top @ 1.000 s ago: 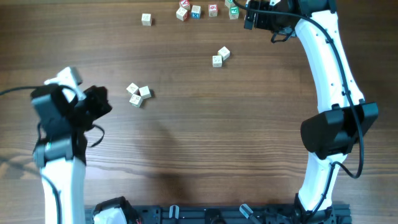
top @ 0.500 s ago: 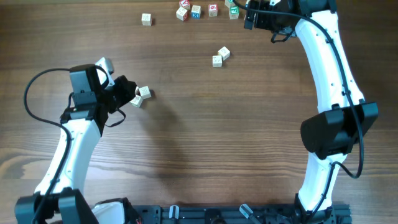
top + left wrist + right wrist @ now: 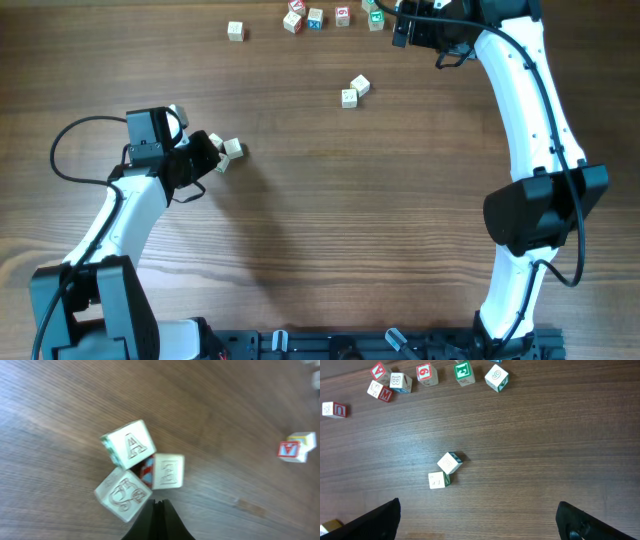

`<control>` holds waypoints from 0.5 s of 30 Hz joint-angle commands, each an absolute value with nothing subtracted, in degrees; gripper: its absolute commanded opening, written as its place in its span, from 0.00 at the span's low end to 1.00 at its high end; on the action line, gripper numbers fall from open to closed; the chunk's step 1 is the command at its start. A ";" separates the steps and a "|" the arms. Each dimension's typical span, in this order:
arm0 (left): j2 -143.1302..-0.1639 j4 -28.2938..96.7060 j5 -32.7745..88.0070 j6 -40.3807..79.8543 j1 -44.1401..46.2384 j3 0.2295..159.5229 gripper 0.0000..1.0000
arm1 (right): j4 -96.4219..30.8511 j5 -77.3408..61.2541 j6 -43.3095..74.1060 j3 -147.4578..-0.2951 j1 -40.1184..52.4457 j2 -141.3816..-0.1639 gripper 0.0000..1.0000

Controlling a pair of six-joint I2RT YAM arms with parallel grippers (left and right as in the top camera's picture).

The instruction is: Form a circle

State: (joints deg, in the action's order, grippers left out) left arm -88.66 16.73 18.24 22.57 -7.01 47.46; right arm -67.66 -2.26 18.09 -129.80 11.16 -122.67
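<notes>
Wood tabletop, wide open beyond cube trio

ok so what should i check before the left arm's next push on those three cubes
1. left gripper shut, holding nothing: ok
2. its tip touching the three cubes: cannot tell, very close
3. cubes form a circle: not ok, tight clump
4. right gripper open and empty: ok
5. pair of blocks gathered in: not ok, lies apart

Cube cluster on table, left side
</notes>
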 commanded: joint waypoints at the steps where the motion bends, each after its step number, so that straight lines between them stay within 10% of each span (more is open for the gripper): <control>1: -88.95 17.52 15.07 21.43 -6.85 47.20 0.04 | -67.53 -1.32 18.17 -130.41 11.22 -120.75 1.00; 15: -89.23 13.39 13.39 21.45 -6.85 47.20 0.04 | -67.53 -1.32 18.17 -130.41 11.22 -120.75 1.00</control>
State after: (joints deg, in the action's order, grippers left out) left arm -88.66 14.04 14.35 22.57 -7.01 47.46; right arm -67.66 -2.26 18.09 -129.80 11.16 -122.67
